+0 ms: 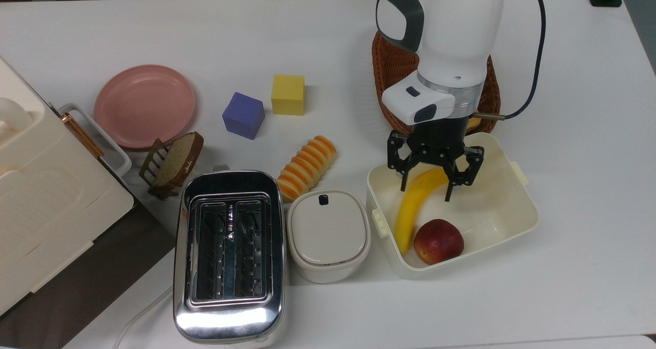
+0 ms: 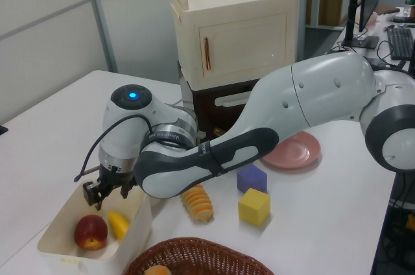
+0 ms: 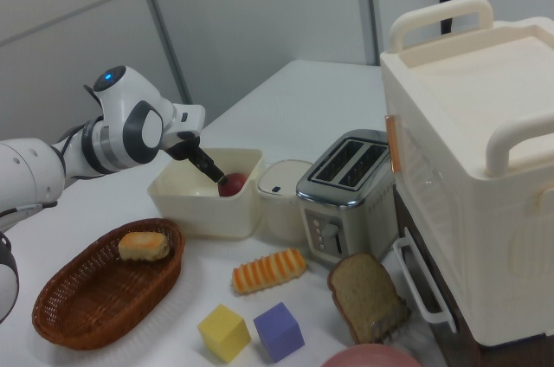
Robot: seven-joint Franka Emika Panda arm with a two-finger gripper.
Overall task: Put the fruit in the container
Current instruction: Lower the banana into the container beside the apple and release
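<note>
Two fruits now lie in the large cream-white rectangular plastic tub [image 1: 517, 226]: the long curved yellow banana [image 1: 412, 208] rests on the floor along the wall at the top view's left, and the round red-yellow apple-like fruit [image 1: 438, 241] sits just beside its lower end, the two looking as if they touch. The black two-finger gripper [image 1: 435, 185] hangs over the banana's upper end with its fingers spread apart and nothing between them; in the left view the gripper [image 2: 102, 194] sits above the tub rim with the banana [image 2: 118, 224] down inside. The placing looks done, so the step in hand is most likely the withdrawal. To do it well, the arm should rise straight up with the fingers left wide, since one fingertip appears close to the banana's curve and a sideways move could drag it or tip it against the wall. Only once clear of the rim should it travel, keeping off the brown oval wicker basket [image 1: 389, 72] just behind and the small white lidded box [image 1: 328, 233] beside the tub.
</note>
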